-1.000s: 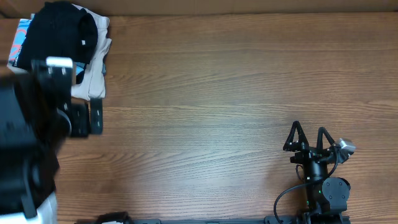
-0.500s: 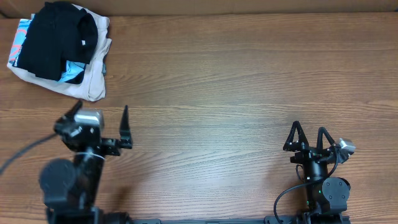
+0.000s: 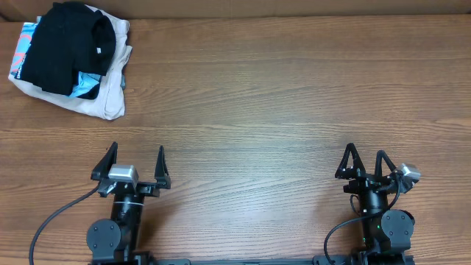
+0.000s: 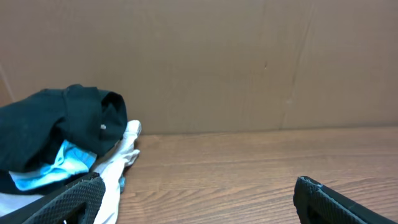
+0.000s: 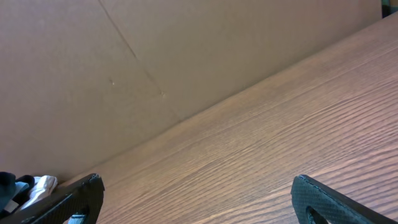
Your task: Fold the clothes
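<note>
**Left arm pulled back to near edge; clothes not touched**

At far-left corner of the table (image 3: 280,88) lay the black garment (image 3: 70,48), crumpled, same spot and shape as 1 s and 0.5 s ago. Its small white tag (image 3: 98,50) showed on the right part of the heap. It sat on top of a light-blue printed garment (image 3: 25,43), which peeked out at the left edge and under the black fabric's near side. Both rested on a beige cloth (image 3: 107,99) that spread out toward the near-right of the pile. A cardboard wall (image 4: 249,62) stood behind the pile.

Well apart from the pile, by the table's near edge, the left gripper (image 3: 137,147) was spread wide, w/ nothing btwn its jaws and touching nothing. Its fingers pointed toward the far side. Left wrist cam had both fingers at the bottom corners and the pile off to the left.

At near-right, the right gripper (image 3: 366,150) was likewise spread apart and empty. Its wrist cam showed bare wood, the wall and a sliver of the pile at bottom left.

Vs. earlier: 1 s ago the left arm loomed big and blurred over the left side, right beside the pile. 0.5 s ago it was nearer the edge but twisted. By now it was squared up, fingers straight ahead. Right arm: no change.
</note>
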`<control>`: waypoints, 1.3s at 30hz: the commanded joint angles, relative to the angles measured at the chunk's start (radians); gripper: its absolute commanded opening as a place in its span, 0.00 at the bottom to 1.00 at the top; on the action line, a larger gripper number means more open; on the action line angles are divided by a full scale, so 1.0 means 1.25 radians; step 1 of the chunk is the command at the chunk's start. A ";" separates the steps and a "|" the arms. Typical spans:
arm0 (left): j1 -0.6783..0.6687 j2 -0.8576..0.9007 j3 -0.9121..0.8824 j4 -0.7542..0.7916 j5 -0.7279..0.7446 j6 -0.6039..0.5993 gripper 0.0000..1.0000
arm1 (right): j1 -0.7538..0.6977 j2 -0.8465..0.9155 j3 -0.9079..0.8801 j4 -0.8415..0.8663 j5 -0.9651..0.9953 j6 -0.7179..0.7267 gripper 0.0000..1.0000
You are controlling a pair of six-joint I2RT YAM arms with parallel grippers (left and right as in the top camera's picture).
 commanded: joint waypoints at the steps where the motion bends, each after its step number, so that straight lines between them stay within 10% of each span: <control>1: -0.004 -0.056 -0.042 0.007 -0.020 -0.013 1.00 | -0.002 -0.009 -0.008 0.004 0.005 -0.004 1.00; 39: 0.012 -0.087 -0.086 -0.121 -0.020 -0.025 1.00 | -0.002 -0.009 -0.008 0.004 0.005 -0.004 1.00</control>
